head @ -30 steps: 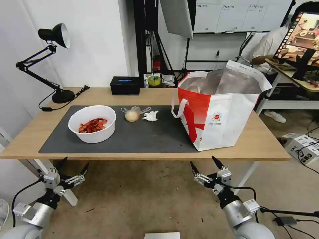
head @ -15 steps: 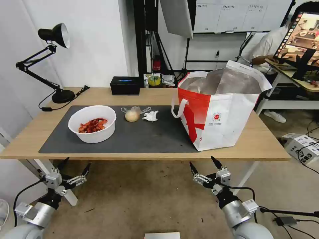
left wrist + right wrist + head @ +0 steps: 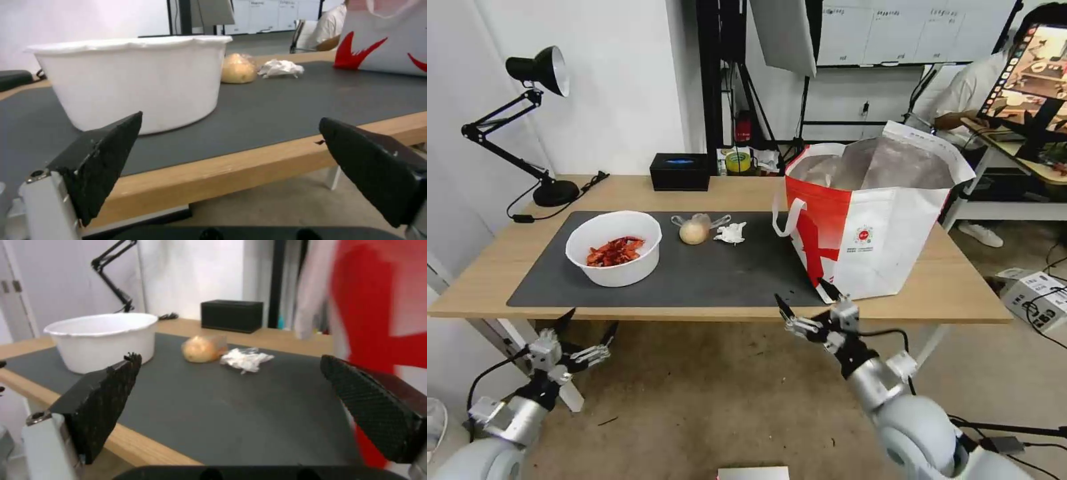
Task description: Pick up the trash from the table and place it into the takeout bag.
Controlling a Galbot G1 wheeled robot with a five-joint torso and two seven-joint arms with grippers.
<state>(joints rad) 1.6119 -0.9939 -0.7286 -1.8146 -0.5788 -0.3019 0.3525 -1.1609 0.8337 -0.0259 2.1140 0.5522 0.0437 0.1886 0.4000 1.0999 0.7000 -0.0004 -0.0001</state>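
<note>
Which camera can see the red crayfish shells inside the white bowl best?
The head view. It looks down into the white bowl, so the red crayfish shells show inside. The left wrist view and right wrist view see the bowl from the side, so its white wall hides what is inside.

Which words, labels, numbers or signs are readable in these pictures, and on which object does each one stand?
No text is readable.
takeout bag: small round red logo with tiny lines of print under it, too small to read.
tissue box: a blue mark on top, no readable letters.
Wall boards at the back: grids of print, too small to read.
</note>
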